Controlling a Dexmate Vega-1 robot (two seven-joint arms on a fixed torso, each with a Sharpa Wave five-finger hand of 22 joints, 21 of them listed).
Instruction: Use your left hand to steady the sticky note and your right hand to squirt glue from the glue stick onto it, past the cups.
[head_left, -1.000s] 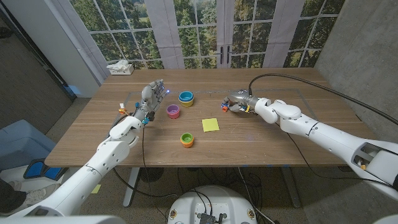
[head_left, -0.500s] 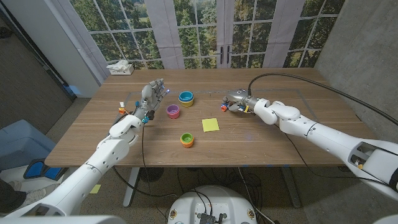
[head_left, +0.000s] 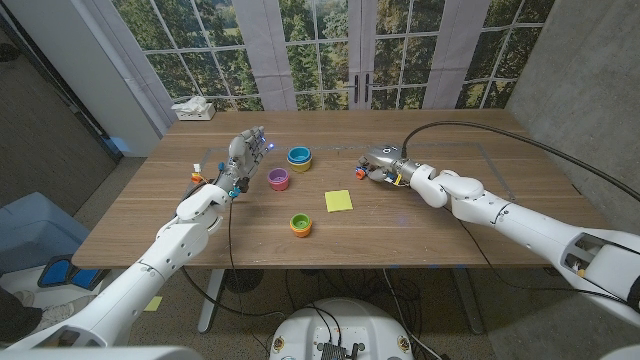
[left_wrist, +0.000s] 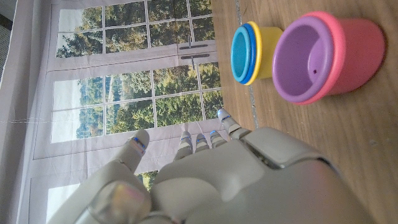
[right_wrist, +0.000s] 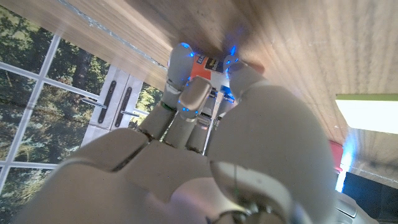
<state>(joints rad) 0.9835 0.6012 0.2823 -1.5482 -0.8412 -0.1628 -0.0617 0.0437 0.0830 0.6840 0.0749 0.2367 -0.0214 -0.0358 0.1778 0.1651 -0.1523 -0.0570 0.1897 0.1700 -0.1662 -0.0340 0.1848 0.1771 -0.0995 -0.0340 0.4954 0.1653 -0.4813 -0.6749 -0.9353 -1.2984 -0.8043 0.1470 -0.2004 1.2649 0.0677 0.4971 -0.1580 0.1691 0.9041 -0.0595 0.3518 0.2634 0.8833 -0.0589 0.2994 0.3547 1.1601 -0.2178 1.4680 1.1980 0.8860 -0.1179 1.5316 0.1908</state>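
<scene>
Yellow and square, the paper sticky note (head_left: 338, 201) is seen lying flat near the middle of the wooden tabletop (head_left: 420, 225), with nothing touching it. The right robot hand (head_left: 379, 162) is found just beyond and to the right of the note, its fingers curled around a small orange-and-white glue stick (right_wrist: 207, 67), which is gripped close to the tabletop surface. The left robot hand (head_left: 240, 156) is held upright at the far left of the cups, its fingers spread and nothing held in it; it is well apart from the note. A pink plastic cup with a purple cup nested inside (head_left: 279, 179) stands just right of the left robot hand, and a yellow cup with a blue one inside (head_left: 299, 157) is placed a little farther back. An orange cup with a green inner cup (head_left: 300, 224) stands at the near side, left of the note. A white tissue box (head_left: 193, 108) rests at the far left corner.
</scene>
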